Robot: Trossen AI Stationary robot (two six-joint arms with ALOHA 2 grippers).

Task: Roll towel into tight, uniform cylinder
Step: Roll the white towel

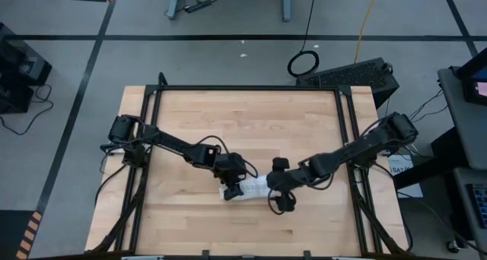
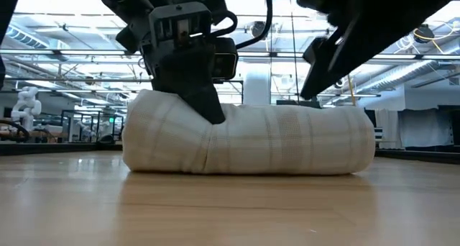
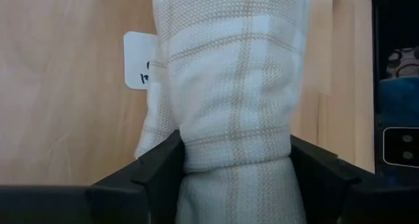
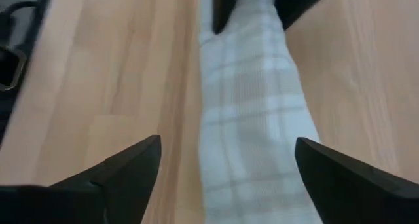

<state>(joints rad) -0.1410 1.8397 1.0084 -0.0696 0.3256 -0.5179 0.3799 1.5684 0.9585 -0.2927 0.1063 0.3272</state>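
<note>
The towel [image 1: 249, 188] is a white, beige-checked roll lying lengthwise on the wooden table, left to right, near the table's middle. Its small white tag [image 3: 136, 60] sticks out flat on the wood beside the roll. My left gripper [image 1: 233, 185] is part open around the roll near its left end. My right gripper [image 4: 226, 178] hangs open above the roll's right end, its fingers spread wide on either side and clear of the cloth; in the low view it shows raised off the roll [image 2: 323, 66]. My left gripper has the rolled towel between its two fingers [image 3: 163, 168], across the roll, a little in from its left end [image 3: 236, 152]. The fingers slant down from the table's left. The roll lies on the table.
Black frame rails [image 1: 346, 138] run along the table's left, right and far sides. Bare wood [image 1: 251, 123] lies on the far side of the roll and in front of it. Both arms reach in from the table's sides and meet over the roll.
</note>
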